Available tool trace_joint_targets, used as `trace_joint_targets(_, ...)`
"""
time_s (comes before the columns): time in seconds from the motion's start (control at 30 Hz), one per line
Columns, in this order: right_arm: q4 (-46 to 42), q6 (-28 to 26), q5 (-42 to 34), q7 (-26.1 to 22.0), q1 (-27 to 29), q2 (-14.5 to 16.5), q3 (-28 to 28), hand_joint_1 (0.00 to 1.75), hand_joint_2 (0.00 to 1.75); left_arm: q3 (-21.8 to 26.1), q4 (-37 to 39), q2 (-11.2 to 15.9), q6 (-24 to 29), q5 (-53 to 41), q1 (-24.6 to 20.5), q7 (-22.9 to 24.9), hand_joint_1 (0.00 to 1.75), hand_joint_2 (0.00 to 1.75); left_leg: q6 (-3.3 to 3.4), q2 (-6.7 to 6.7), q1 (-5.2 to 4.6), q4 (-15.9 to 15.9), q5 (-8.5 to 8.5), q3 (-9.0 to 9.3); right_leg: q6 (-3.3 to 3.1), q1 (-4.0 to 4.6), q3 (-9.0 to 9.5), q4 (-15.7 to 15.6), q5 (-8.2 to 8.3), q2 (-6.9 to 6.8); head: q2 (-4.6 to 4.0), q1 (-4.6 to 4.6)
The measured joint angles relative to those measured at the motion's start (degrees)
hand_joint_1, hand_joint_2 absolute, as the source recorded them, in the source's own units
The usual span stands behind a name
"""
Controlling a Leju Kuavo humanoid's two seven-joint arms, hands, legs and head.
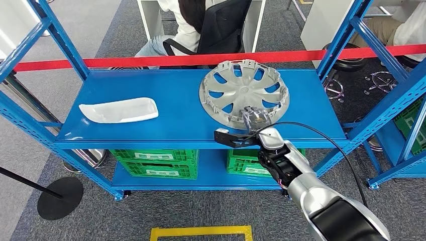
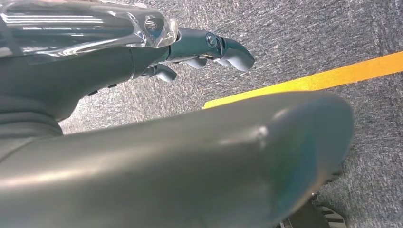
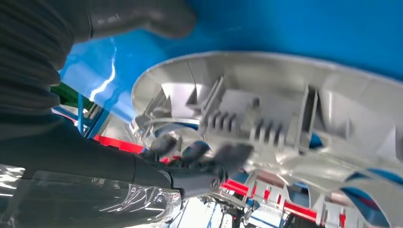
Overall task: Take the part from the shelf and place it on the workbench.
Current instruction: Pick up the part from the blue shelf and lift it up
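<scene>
Currently the right hand (image 1: 256, 118) is at the near rim of the hubcap (image 1: 244, 90), which lies face-down on the top level of the blue shelf (image 1: 176, 125), right of centre. Right wrist view: dark fingers (image 3: 199, 152) reach over the hubcap's rim among the clips, thumb outside it; looks like a grip on the rim, but the frame is blurred so I can't tell for sure whether it's closed. Hubcap's near edge sits close to the shelf's front lip.

White tray-shaped part (image 1: 119, 110) lies on the same level, far left, well apart from the hubcap, with bare blue surface between them.

Lower level holds green crates (image 1: 153, 161); contents not visible.

Left hand (image 2: 199, 47) hangs over grey carpet near a yellow floor line (image 2: 309, 80), fingers loosely curled, holding nothing.

Red barrier tape (image 1: 201, 59) runs behind the shelf; a seated person (image 1: 196, 25) is beyond it. Shelf uprights flank both sides.
</scene>
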Motion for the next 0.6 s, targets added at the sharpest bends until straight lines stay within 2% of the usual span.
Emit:
trace_joint_targets(0.4, 0.13, -0.31, 0.02, -0.47, 0.29, -0.03, -0.42, 1.74, 1.75, 0.00, 0.00, 0.00, 0.26, 0.17, 0.18, -0.62, 0.00, 0.00, 0.00, 0.00, 0.00, 0.00, 0.00, 0.00, 0.00, 0.00, 0.00, 0.00, 0.00, 0.00, 0.00, 0.00)
trace_joint_targets(0.6, 0.13, -0.32, 0.01, -0.60, 0.27, 0.05, -0.46, 1.75, 1.75, 0.00, 0.00, 0.00, 0.28, 0.17, 0.26, -0.69, 0.00, 0.00, 0.00, -0.03, 0.00, 0.00, 0.00, 0.00, 0.00, 0.00, 0.02, 0.00, 0.00, -0.01, 0.00, 0.00)
